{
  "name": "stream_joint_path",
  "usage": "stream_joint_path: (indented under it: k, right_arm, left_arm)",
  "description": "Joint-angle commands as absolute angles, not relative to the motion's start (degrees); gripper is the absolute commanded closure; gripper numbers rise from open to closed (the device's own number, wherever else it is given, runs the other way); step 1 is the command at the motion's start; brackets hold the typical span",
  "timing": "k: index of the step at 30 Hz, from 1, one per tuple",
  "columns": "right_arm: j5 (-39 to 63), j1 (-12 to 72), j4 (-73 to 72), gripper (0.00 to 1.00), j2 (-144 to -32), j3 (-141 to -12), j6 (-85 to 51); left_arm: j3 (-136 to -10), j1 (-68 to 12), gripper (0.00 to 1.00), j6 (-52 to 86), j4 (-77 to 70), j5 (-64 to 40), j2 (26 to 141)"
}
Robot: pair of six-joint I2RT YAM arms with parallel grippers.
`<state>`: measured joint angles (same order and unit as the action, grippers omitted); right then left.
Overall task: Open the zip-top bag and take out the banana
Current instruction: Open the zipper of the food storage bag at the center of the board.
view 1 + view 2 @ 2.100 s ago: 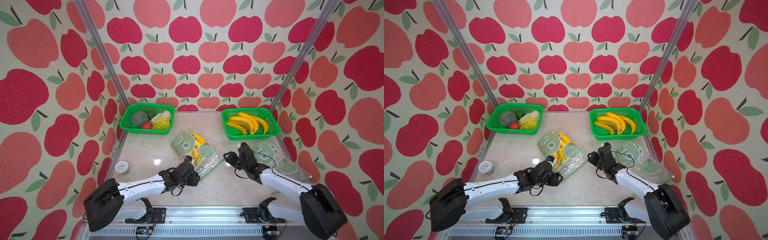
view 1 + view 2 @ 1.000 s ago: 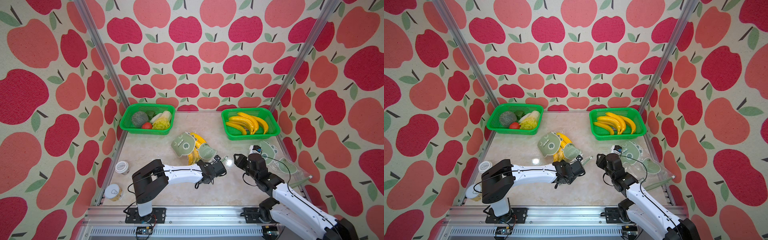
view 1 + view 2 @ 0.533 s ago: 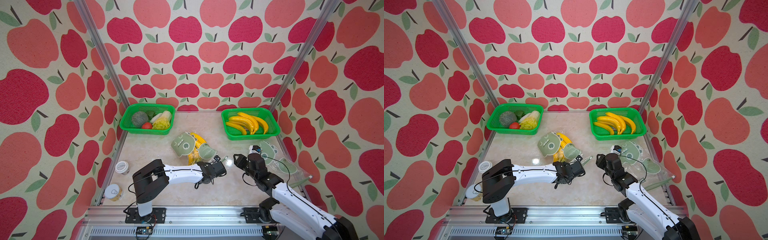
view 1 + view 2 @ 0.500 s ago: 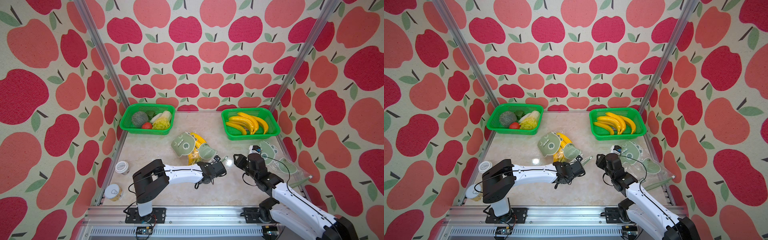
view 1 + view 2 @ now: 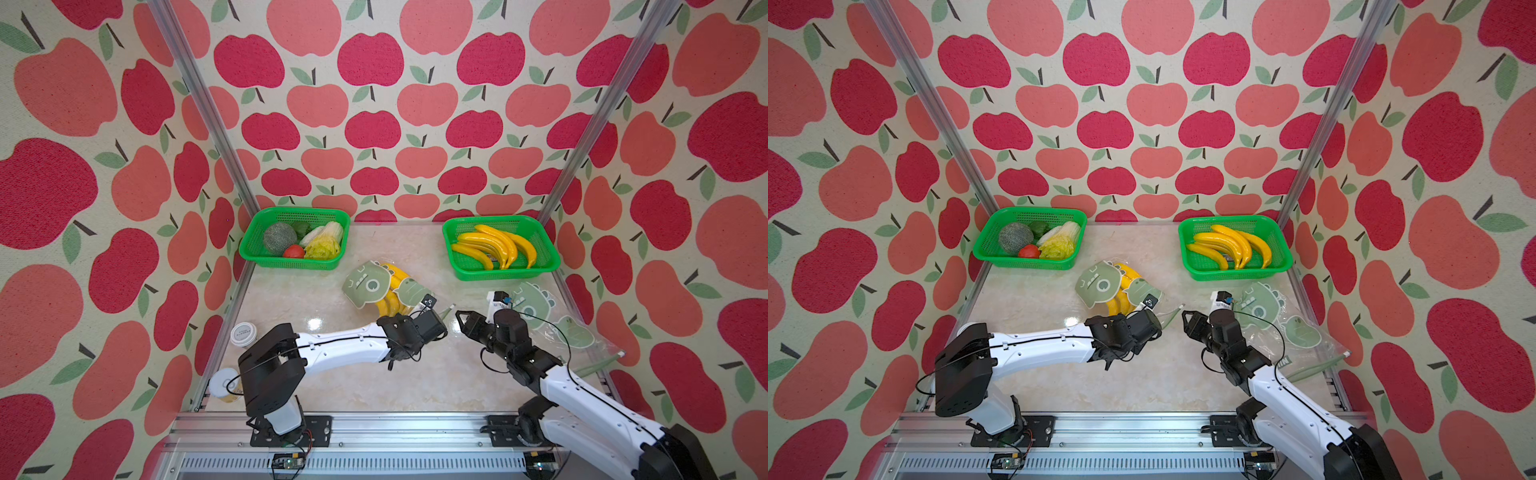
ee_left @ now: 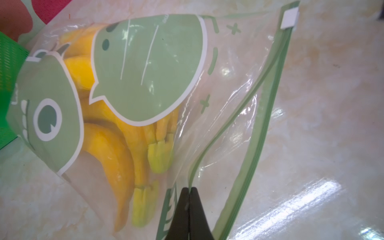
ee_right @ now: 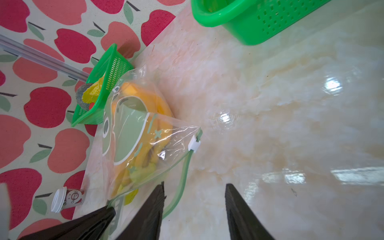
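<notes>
Your left tool [image 6: 189, 190] pinches the lip of the bag [image 5: 370, 286].
Its mouth and the stems of the banana [image 6: 108, 158] point toward your half-open, empty right tool [image 7: 193, 186].

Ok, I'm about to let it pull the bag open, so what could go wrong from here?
The left gripper pinches one lip of the zip-top bag with just its tips; the film may slip out. The right gripper is open, holding nothing, so a pull may drag the whole bag, bananas included.
</notes>
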<state>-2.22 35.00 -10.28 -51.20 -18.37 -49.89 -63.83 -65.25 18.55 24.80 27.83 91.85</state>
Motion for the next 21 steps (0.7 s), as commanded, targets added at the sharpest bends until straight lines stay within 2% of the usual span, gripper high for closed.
stream_joint_path:
  k: [1, 6, 13, 21]
  right_arm:
    - [4.23, 38.51, -20.62, 0.49, -55.18, -18.48, -47.35]
    - [7.54, 42.72, -30.33, 0.51, -62.96, -20.35, -47.21]
    - [6.91, 45.69, -34.30, 0.53, -72.87, -25.34, -46.98]
    - [3.32, 44.55, -36.07, 0.49, -83.34, -28.65, -48.88]
  left_arm:
    - [-62.34, -65.06, 1.00, 20.78, 20.80, 27.52, 88.08]
    - [-62.14, -65.04, 1.00, 21.36, 20.45, 27.52, 86.28]
    - [-61.92, -64.70, 1.00, 22.58, 19.00, 25.79, 84.86]
    - [-62.63, -65.36, 1.00, 23.23, 16.40, 22.43, 83.68]
